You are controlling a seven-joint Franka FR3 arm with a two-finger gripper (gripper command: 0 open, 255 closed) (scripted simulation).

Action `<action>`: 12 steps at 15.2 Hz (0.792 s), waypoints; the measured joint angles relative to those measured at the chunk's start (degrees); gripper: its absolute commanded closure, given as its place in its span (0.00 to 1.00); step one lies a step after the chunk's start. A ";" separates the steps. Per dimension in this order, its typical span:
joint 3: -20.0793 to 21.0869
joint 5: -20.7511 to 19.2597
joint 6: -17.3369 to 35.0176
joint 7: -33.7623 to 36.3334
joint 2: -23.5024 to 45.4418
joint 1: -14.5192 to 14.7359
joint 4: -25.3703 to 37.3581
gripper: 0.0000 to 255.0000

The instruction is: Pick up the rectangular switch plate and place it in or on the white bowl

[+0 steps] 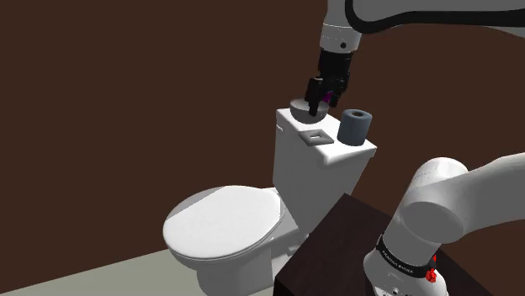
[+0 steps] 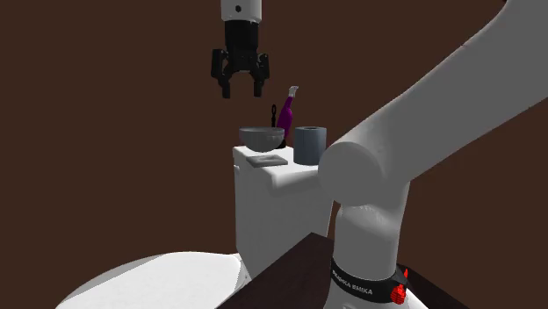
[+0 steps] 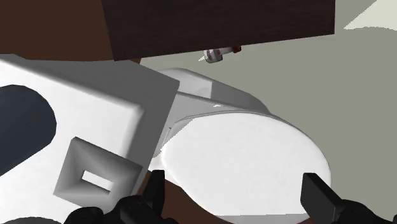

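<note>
The all-black two-finger gripper (image 2: 239,86) hangs well above the white toilet tank (image 2: 263,211), its fingers spread wide and holding nothing, probably ready for a descent. The grey rectangular switch plate with a slot in its middle (image 1: 315,137) lies flat on the tank's lid near the front edge. The grey round bowl (image 2: 262,137) sits just behind it on the tank. A dark blue-grey cylinder (image 1: 354,127) stands on the tank beside both, narrowing the room on that side. Above the tank the space is open. The plate's place by the tank's edge means a careless nudge could tip it off.
</note>
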 measured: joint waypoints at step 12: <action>22.90 -23.91 0.49 25.07 28.89 -7.81 5.73 0.00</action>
